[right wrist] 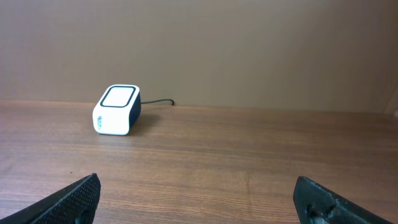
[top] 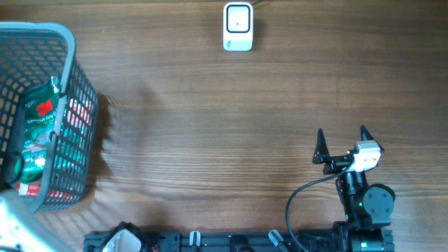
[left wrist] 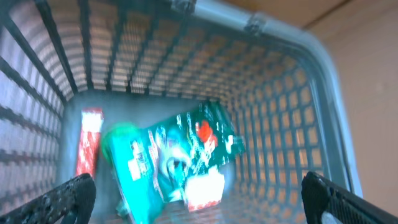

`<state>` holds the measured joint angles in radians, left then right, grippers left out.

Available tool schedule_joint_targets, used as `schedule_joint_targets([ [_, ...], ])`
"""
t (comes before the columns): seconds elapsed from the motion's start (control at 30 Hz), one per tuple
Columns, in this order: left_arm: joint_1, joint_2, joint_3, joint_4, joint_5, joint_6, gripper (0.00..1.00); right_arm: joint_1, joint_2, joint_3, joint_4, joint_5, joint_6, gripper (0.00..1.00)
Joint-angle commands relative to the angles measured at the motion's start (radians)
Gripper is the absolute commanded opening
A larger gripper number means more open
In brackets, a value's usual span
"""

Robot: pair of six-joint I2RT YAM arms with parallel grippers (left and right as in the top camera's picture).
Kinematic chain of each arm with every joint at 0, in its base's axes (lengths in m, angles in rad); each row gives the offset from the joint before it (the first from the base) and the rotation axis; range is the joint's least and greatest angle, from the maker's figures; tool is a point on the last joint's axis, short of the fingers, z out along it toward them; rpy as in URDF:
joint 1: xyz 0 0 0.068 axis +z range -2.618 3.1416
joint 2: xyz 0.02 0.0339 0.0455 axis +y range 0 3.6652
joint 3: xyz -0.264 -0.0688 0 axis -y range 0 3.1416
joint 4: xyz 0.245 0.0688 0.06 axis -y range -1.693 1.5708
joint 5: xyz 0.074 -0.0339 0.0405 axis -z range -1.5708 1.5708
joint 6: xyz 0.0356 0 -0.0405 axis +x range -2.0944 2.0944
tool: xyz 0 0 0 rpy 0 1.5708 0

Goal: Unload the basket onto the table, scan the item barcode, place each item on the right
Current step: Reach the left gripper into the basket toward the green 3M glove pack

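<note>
The left claw [left wrist: 194, 186] stands wide, with nothing between its fingers, and is positioned over the inside of the grey basket [top: 70, 63] at the left edge of the table [top: 210, 126]. Directly beneath it lies a green packet [left wrist: 180, 149], flat on the basket floor and blurred in the wrist view. A red pack [left wrist: 90, 140] lies just beside it. The right claw [top: 341, 136] is also wide and empty. It is parked near the front right of the table and faces the white scanner [top: 238, 26], which stands well apart at the far edge. Judged status: no item is gripped and no barcode has been presented. Grasping, lifting, transfer to the scanner and the scan itself remain.
</note>
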<state>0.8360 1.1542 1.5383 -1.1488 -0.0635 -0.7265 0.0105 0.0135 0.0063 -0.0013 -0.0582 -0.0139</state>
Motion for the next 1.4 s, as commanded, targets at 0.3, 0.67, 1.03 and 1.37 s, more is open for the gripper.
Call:
schedule_joint_targets([
  [0.3, 0.145, 0.187, -0.170, -0.020, 0.309, 0.012, 1.00, -0.002, -0.006, -0.001, 0.002, 0.014, -0.011, 1.00],
  [0.67, 0.141, 0.263, -0.446, 0.225, 0.311, 0.011, 1.00, -0.002, -0.006, -0.001, 0.002, 0.014, -0.011, 1.00],
  [1.03, 0.006, 0.457, -0.446, 0.303, 0.357, 0.011, 1.00, -0.002, -0.006, -0.001, 0.002, 0.014, -0.011, 1.00],
  [1.37, -0.055, 0.447, -0.435, 0.375, 0.179, 0.011, 0.04, -0.002, -0.006, -0.001, 0.002, 0.014, -0.011, 1.00],
])
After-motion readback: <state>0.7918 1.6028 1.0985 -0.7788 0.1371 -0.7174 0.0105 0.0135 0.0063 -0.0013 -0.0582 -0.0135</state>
